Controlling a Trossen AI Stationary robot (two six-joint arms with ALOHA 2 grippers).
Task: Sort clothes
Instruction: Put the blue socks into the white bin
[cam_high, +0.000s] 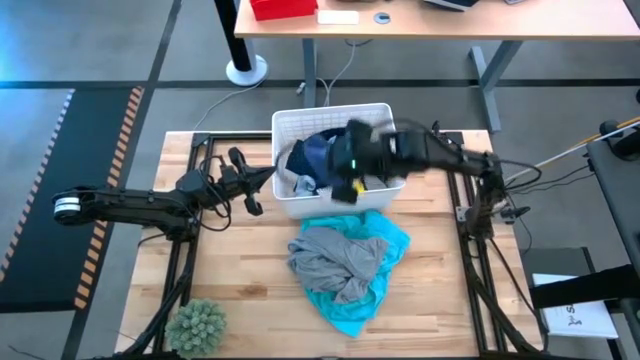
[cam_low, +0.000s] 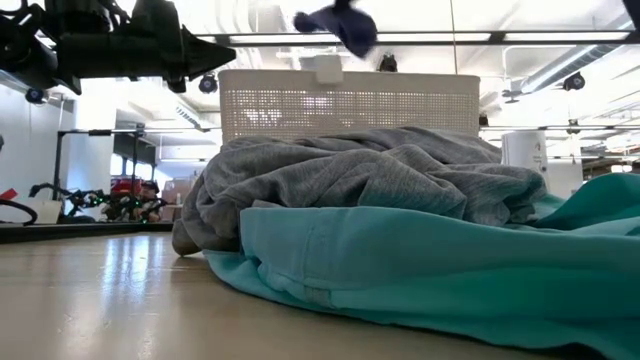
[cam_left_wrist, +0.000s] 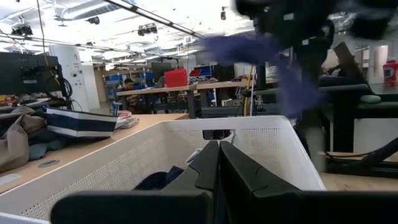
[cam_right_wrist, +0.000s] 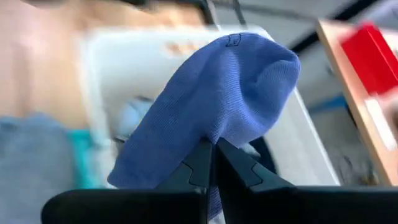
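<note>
My right gripper (cam_right_wrist: 212, 149) is shut on a blue sock-like cloth (cam_right_wrist: 211, 99) and hangs over the white slotted basket (cam_high: 290, 125). The cloth also shows above the basket in the low view (cam_low: 340, 25) and in the left wrist view (cam_left_wrist: 249, 46). Navy and light clothes (cam_high: 312, 158) lie in the basket. A grey garment (cam_high: 338, 255) lies on a turquoise one (cam_high: 350, 305) on the table in front of the basket. My left gripper (cam_left_wrist: 219, 163) is shut and empty at the basket's left wall (cam_high: 262, 180). My right gripper pinches the blue cloth between its two fingers at a bunched fold (cam_right_wrist: 210, 134). The cloth is lifted clear of the basket and drapes on either side of the fingers. Whether it is one layer or several, I cannot tell.
A fuzzy green ball (cam_high: 197, 325) sits at the table's near left corner. Dark frame rails (cam_high: 180, 270) run along the table's left and right sides. A desk with a red box (cam_high: 283, 8) stands beyond the far edge.
</note>
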